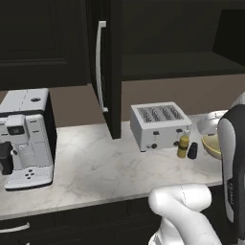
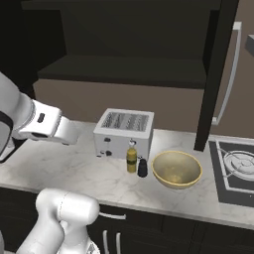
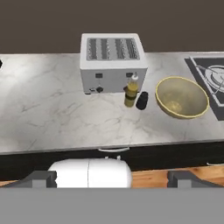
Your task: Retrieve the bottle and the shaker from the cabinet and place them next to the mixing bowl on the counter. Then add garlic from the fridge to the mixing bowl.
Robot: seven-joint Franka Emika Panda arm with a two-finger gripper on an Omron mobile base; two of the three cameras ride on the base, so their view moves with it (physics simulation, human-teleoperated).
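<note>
While no lettering is legible on the bottle [image 3: 131, 94] or shaker [image 3: 142, 100], the tool [image 3: 111, 178] gapes wide, empty.

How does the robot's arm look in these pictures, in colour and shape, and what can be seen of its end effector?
The arm is made of rounded, glossy white links with dark, near-black bands at the joints; one white link carries a small dark mark. A tall black segment edged in white stands in the left base view. No cables show. In the hand view the end effector shows as two small dark grey finger tips, blocky in shape.
</note>
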